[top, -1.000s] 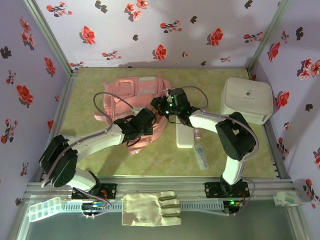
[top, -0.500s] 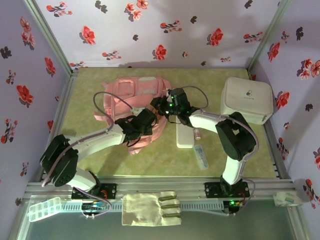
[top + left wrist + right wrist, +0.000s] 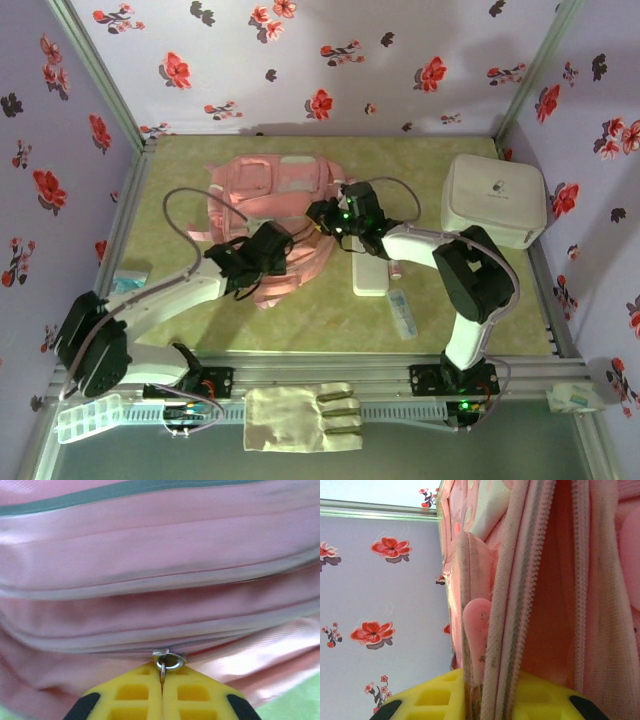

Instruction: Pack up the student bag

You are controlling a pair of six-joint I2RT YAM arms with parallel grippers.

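Wrist views: left claw [image 3: 161, 692] clenches the metal zipper ring [image 3: 169, 661] of the soft pink fabric student bag [image 3: 150, 580]; right claw [image 3: 490, 702] clamps its toothed edge [image 3: 520, 605].

White box [image 3: 494, 200] stands right; pale glove [image 3: 300, 417] lies at front.

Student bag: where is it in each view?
Top external: student bag lies centre-left on the table.
Left wrist: it spans the upper frame, zipper pull bottom centre.
Right wrist: right two-thirds, zipper teeth upright.
Shared landmarks: flowered wall (top, right wrist); green table (top, left wrist).
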